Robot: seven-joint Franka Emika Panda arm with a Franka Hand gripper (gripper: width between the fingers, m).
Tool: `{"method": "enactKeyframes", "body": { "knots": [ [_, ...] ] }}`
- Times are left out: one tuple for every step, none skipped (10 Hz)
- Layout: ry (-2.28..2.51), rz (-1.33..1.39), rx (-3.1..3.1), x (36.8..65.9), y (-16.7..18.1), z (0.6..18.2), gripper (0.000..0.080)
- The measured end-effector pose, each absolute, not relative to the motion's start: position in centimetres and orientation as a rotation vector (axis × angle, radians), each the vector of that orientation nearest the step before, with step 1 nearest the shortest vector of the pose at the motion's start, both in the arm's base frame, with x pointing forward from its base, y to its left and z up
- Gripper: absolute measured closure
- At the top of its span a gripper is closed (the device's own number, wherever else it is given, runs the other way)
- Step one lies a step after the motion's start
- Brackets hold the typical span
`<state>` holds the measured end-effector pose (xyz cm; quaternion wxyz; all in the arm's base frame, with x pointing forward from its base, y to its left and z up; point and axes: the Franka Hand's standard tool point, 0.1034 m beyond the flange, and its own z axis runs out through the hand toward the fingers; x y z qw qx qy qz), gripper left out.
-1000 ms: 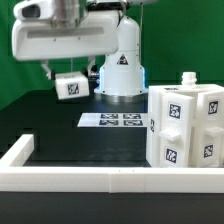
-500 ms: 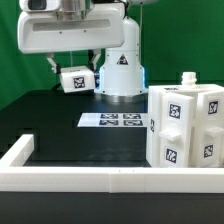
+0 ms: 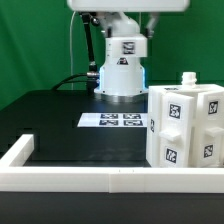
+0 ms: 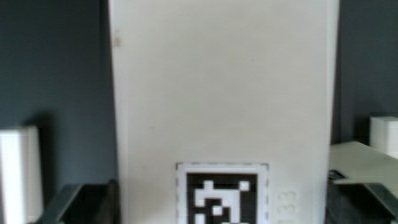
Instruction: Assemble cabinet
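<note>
In the wrist view a long white cabinet panel (image 4: 222, 90) with a black marker tag (image 4: 222, 195) at its near end fills the middle. My gripper (image 4: 222, 205) is shut on it, with the dark fingers (image 4: 86, 203) showing on either side of the tagged end. The gripper and panel are at the top middle of the exterior view, in front of the robot base. The white cabinet body (image 3: 185, 125), covered with tags, stands on the black table at the exterior view's right, with a small white knob (image 3: 186, 78) on top.
The marker board (image 3: 115, 121) lies flat mid-table in front of the robot base (image 3: 122, 65). A low white wall (image 3: 100, 178) runs along the front and turns back at the exterior view's left. White shapes (image 4: 18, 165) show at the wrist view's edges.
The gripper with the white panel has risen from the exterior view's upper left and moved to its top middle. The cabinet body has not moved.
</note>
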<state>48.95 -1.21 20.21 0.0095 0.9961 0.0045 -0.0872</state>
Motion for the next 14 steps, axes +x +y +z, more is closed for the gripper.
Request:
{"method": "enactKeyframes", "body": {
  "knots": [
    [-0.005,-0.280,3.115,48.8,-1.8,20.2,0.0242],
    [0.000,-0.283,3.114,48.7,-1.7,20.1,0.0242],
    [0.000,-0.284,3.113,48.7,-1.7,20.0,0.0242],
    [0.001,-0.285,3.112,48.8,-1.3,19.9,0.0242],
    [0.064,-0.277,3.110,49.7,1.2,19.8,0.0242],
    [0.091,-0.268,3.107,50.5,2.0,19.8,0.0242],
    [0.109,-0.257,3.104,51.7,3.0,19.9,0.0242],
    [0.134,-0.238,3.101,53.1,4.2,19.9,0.0242],
    [0.141,-0.237,3.098,53.6,5.1,19.6,0.0242],
    [0.143,-0.247,3.094,53.7,6.0,19.1,0.0242],
    [0.148,-0.253,3.088,54.1,7.3,18.5,0.0242],
    [0.173,-0.252,3.079,54.2,7.7,18.4,0.0242],
    [0.171,-0.250,3.082,54.2,7.7,18.4,0.0242],
    [0.170,-0.250,3.083,54.2,7.7,18.4,0.0242]
  ]
}}
